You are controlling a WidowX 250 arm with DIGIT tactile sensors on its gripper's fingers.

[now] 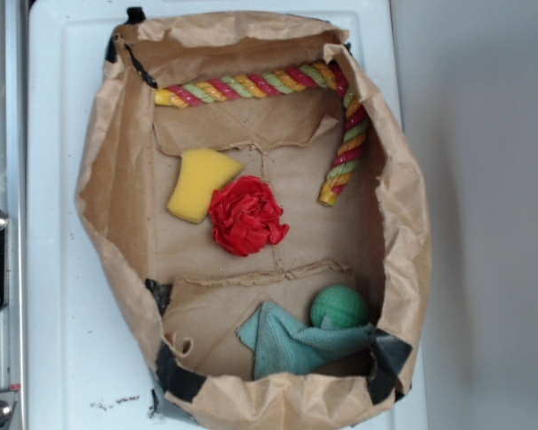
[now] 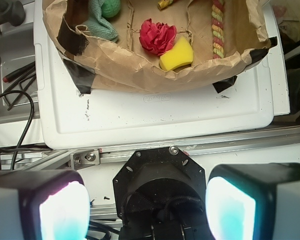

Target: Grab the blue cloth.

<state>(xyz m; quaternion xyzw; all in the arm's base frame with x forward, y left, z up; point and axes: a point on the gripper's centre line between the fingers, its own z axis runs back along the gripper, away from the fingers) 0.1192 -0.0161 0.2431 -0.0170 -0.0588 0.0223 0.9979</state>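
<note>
The blue cloth (image 1: 291, 345) is a folded teal piece lying in the near right corner of the brown paper bag (image 1: 108, 179), touching the green ball (image 1: 339, 307). In the wrist view the blue cloth (image 2: 101, 24) shows at the top left, inside the bag's rim. My gripper (image 2: 147, 207) hangs well outside the bag, over the robot's black base, far from the cloth. Its fingers stand wide apart, open, with nothing between them. The exterior view does not show the gripper.
Inside the bag lie a red ruffled ball (image 1: 246, 215), a yellow sponge (image 1: 200, 183) and a striped rope (image 1: 278, 82). The bag rests on a white board (image 2: 155, 110). A metal rail (image 2: 190, 147) and cables (image 2: 12, 100) lie near the base.
</note>
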